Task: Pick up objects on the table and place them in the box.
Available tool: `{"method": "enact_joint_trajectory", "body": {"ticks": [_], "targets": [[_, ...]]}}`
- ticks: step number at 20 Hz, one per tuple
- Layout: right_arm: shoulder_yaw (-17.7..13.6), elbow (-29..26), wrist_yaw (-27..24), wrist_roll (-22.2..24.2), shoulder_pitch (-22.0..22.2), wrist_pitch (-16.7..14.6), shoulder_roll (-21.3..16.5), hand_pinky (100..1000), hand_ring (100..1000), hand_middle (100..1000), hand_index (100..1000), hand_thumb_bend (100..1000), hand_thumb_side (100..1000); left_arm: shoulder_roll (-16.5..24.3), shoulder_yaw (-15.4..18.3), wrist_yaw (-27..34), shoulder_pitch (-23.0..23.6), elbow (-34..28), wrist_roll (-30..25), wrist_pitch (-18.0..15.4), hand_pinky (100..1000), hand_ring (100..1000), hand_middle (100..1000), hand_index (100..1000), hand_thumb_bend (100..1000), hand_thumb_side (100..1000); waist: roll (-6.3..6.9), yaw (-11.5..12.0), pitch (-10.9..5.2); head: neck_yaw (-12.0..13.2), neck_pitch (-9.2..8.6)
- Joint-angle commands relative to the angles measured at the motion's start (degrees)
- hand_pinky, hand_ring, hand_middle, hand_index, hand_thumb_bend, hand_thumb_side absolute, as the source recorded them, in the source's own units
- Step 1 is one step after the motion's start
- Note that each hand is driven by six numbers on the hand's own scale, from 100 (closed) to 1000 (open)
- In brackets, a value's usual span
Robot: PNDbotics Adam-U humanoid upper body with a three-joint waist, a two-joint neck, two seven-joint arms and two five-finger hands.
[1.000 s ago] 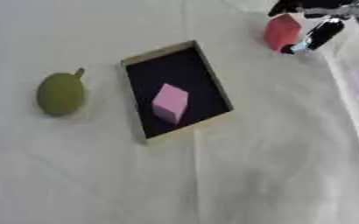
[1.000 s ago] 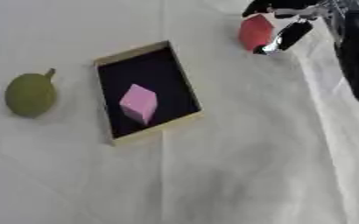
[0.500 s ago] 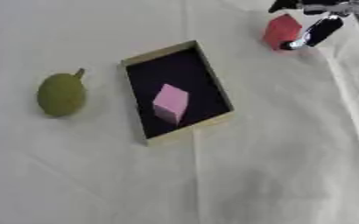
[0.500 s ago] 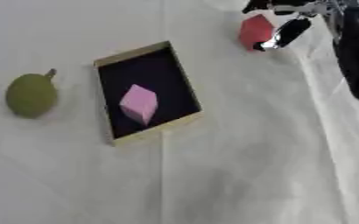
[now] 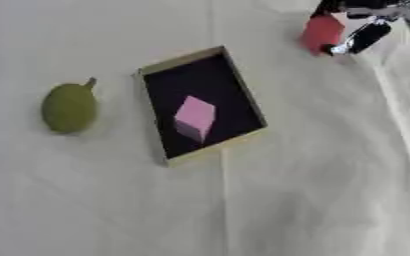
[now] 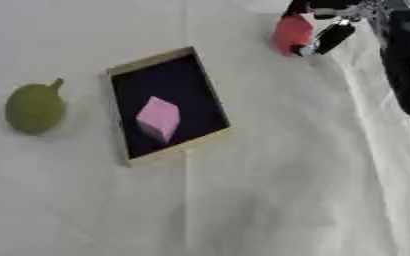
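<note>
The box, a shallow dark tray with a pale rim, lies askew on the cloth-covered counter, its long axis running from its upper-left end down toward its lower-right end. A pink block already sits inside it, near the lower half. Up and to the right of the box, well apart from its rim, the right hand comes in from the upper right corner with its fingers open around a red object; one dark finger shows along the object's right side, the rest of the hand reaching over its top, but the red object is not yet held. It still rests on the counter. The relation that counts is this: the box lies down and to the left of the red object, and the bare dark floor in the box's upper half is the part nearest the hand, so the carry looks to be a short diagonal toward that end, clear of the pink block. A green pear-like fruit rests on the counter to the left of the box, just apart from its left rim, stem pointing up and right; it is the far side from the right hand. The left hand shows in neither view.
</note>
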Motion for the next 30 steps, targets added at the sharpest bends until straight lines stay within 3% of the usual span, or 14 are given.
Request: {"method": "enact_joint_trajectory", "body": {"ticks": [1,7,14,16,17,18,20,26,30], "targets": [[-0.6,0.2,1.3,-1.0,-1.4,0.0,-0.8,866,926,832,897,221,657,2.7,0.5,-0.5,-0.6,-0.1,-0.7,0.0,855,959,910,962,100,577,0.09,0.0,-1.24,0.2,-0.55],[-0.8,0.8,0.4,-2.6,-1.7,-0.5,-0.2,823,838,750,841,100,542,2.8,0.5,-0.6,-0.4,0.6,-1.5,0.2,854,958,908,962,100,586,0.08,-0.1,-1.3,0.4,-0.49],[-1.0,-0.3,-3.4,-4.0,-2.1,-0.8,0.1,786,778,634,761,100,435,2.8,0.6,-1.1,0.0,1.0,-1.6,0.3,853,958,908,961,100,585,0.24,-0.7,-1.78,0.9,0.26],[-0.8,-1.2,-4.8,-4.3,-2.1,-0.9,0.0,777,761,609,738,100,424,2.8,0.5,-1.2,0.0,1.0,-1.5,0.3,853,958,908,961,100,584,0.31,-0.8,-1.96,1.0,0.5],[-0.6,-1.7,-5.5,-4.4,-2.0,-1.0,-0.1,775,755,598,726,100,484,2.8,0.5,-1.2,0.1,1.0,-1.5,0.3,854,958,908,961,100,584,0.36,-0.9,-2.04,1.1,0.6],[-0.5,-2.3,-6.2,-4.4,-2.0,-1.0,-0.2,773,750,588,717,100,406,2.8,0.5,-1.2,0.1,0.9,-1.5,0.2,855,958,908,961,100,585,0.42,-1.0,-2.12,1.2,0.68],[-0.3,-3.8,-7.9,-4.3,-1.8,-1.1,-0.6,769,739,576,706,100,390,2.8,0.5,-1.3,0.2,1.0,-1.4,0.1,856,958,908,961,100,584,0.56,-1.1,-2.26,1.3,0.8],[1.3,-11.4,-16.5,-1.4,-0.7,-1.7,-2.5,766,726,578,709,100,352,2.9,0.5,-1.4,0.5,1.1,-1.3,0.0,857,959,909,961,100,585,0.75,-1.5,-2.59,1.7,1.15],[4.8,-18.5,-25.1,3.0,0.8,-2.9,-4.1,761,720,584,714,100,351,2.7,0.4,-1.5,0.5,1.1,-1.4,0.1,857,959,909,961,100,584,0.71,-1.7,-2.83,1.9,1.58]]}}
